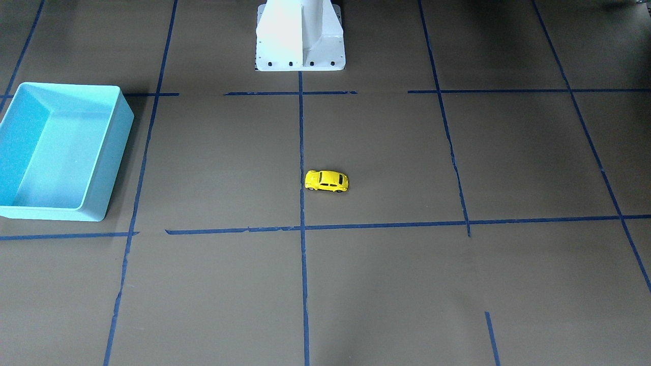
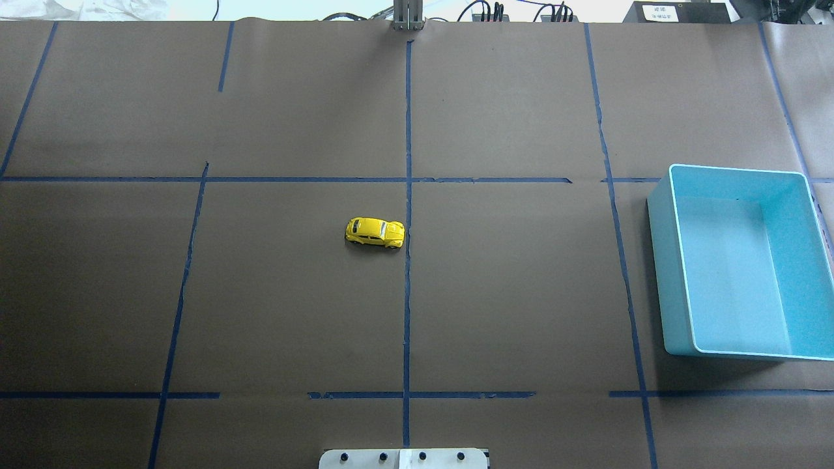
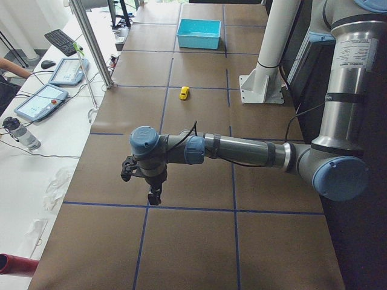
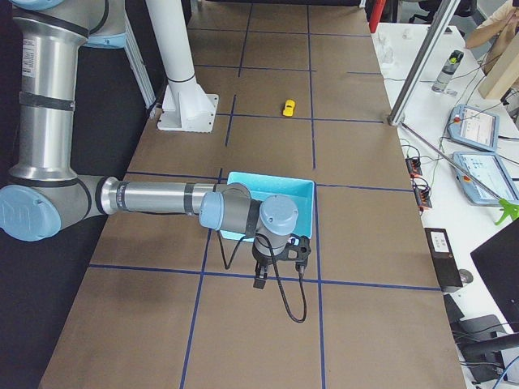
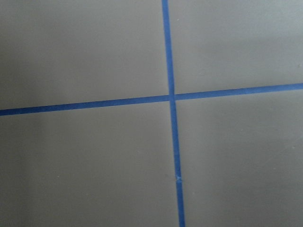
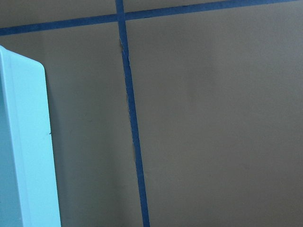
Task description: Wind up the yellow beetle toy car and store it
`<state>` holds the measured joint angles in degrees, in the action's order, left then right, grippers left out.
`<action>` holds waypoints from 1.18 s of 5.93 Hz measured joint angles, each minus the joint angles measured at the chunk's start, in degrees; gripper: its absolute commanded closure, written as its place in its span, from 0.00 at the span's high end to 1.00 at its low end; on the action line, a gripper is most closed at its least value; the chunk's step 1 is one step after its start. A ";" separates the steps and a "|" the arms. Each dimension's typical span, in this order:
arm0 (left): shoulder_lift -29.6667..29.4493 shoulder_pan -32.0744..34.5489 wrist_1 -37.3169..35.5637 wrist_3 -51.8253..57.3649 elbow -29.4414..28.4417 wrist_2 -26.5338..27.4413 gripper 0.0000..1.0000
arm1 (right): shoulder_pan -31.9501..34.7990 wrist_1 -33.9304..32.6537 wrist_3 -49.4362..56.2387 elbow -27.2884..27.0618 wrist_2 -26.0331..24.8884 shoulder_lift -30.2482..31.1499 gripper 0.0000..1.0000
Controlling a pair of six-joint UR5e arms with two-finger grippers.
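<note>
The yellow beetle toy car (image 1: 326,181) stands on its wheels near the table's middle, beside the centre tape line; it also shows in the overhead view (image 2: 374,232) and small in the side views (image 3: 184,93) (image 4: 289,108). The turquoise bin (image 2: 739,260) stands empty at the robot's right, also in the front view (image 1: 61,150). My left gripper (image 3: 155,194) hangs over bare table at the left end, far from the car. My right gripper (image 4: 261,279) hangs just beside the bin (image 4: 272,207). Both show only in side views, so I cannot tell whether they are open or shut.
Brown paper with blue tape lines (image 2: 408,195) covers the table. The robot's white base (image 1: 300,38) stands at the robot's edge. An aluminium post (image 3: 91,42), tablets and a bottle stand on the operators' side. The right wrist view shows the bin's wall (image 6: 21,142).
</note>
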<state>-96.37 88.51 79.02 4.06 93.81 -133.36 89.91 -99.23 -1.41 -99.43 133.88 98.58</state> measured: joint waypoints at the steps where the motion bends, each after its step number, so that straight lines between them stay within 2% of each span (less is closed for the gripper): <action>1: -4.91 -1.68 -6.78 0.10 0.61 0.16 1.00 | 0.00 0.00 0.00 0.01 -0.04 0.08 1.00; 2: -9.69 -4.51 -12.38 0.14 1.83 1.37 1.00 | 0.00 0.00 0.00 0.02 -0.17 0.11 1.00; 4: -14.21 -12.94 -15.70 0.49 8.43 3.59 1.00 | 0.00 0.00 0.00 0.02 -0.35 0.18 1.00; 6: -15.02 -24.56 -10.72 10.64 16.02 12.06 1.00 | 0.00 0.00 0.00 0.05 -0.37 0.20 1.00; 7: -15.27 -28.93 -9.25 16.54 18.64 14.08 1.00 | 0.00 0.00 0.00 0.15 -0.37 0.21 1.00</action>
<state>-111.64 59.57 69.77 20.60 112.45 -119.29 89.91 -99.23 -1.41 -99.28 133.51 98.79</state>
